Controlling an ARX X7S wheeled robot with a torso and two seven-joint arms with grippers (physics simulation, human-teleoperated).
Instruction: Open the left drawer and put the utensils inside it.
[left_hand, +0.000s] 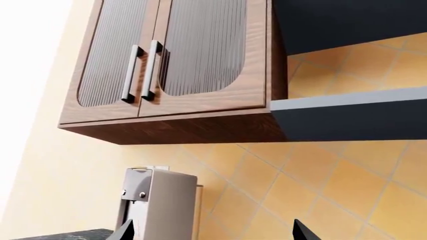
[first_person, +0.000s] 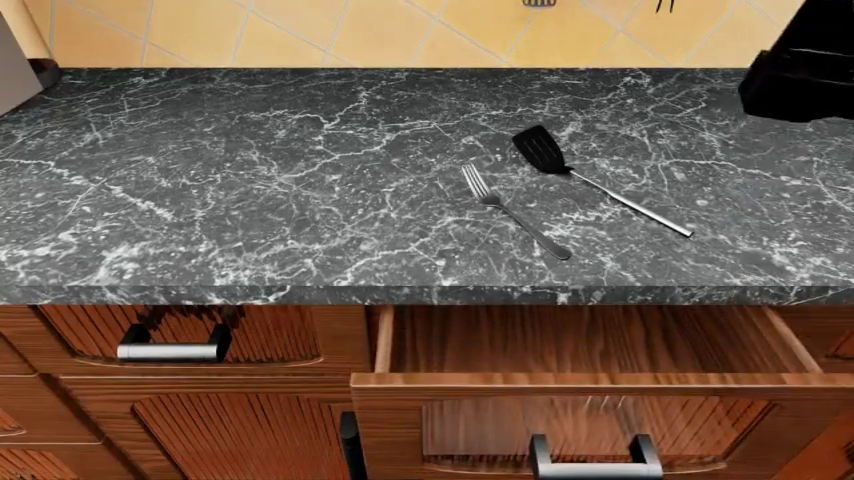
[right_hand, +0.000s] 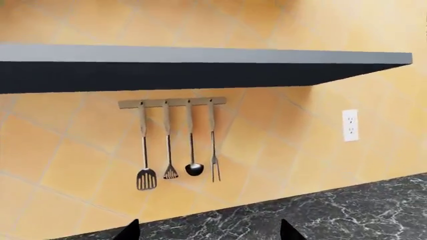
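No readable text or labels appear anywhere.

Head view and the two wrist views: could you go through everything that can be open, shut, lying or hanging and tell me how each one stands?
Pulled-out drawer: open, nothing visible inside.
Neighbouring drawer: shut.
Fork: lying flat on the countertop.
Spatula: lying flat beside the fork, apart from it.
Wall cabinet doors: both shut.
Hanging tools: four, hung from a rail.
Left gripper: open, holding nothing.
Right gripper: open, holding nothing.
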